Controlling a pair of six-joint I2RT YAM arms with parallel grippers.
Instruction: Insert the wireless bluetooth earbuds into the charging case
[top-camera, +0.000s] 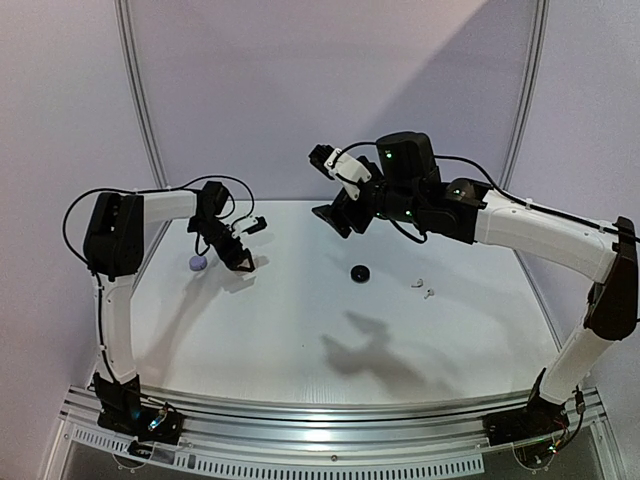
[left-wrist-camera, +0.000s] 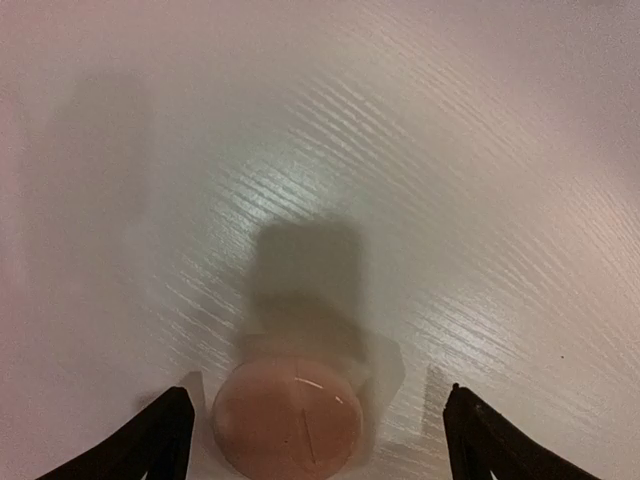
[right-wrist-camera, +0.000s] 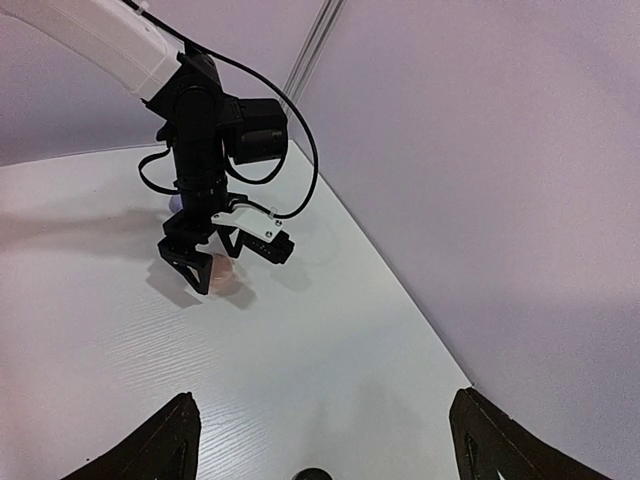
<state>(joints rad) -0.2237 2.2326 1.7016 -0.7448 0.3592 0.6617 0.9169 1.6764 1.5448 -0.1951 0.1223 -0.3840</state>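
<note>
A round pink charging case (left-wrist-camera: 288, 420) lies closed on the white table between the fingers of my left gripper (left-wrist-camera: 315, 405). The jaws are open and stand apart from it on both sides. The right wrist view shows that case (right-wrist-camera: 224, 273) under the left gripper (right-wrist-camera: 200, 268). From above the left gripper (top-camera: 240, 260) hides it. Two white earbuds (top-camera: 422, 288) lie at the right of the table. My right gripper (top-camera: 340, 217) hangs open high over the table's back, holding nothing; in its own view a black round case shows between the right gripper's fingers.
A lavender round case (top-camera: 197, 263) sits just left of the left gripper. A black round case (top-camera: 360, 272) lies mid-table, left of the earbuds, and shows as a black case (right-wrist-camera: 313, 474) at the bottom edge. Walls close the table (top-camera: 300, 330) at the back and sides.
</note>
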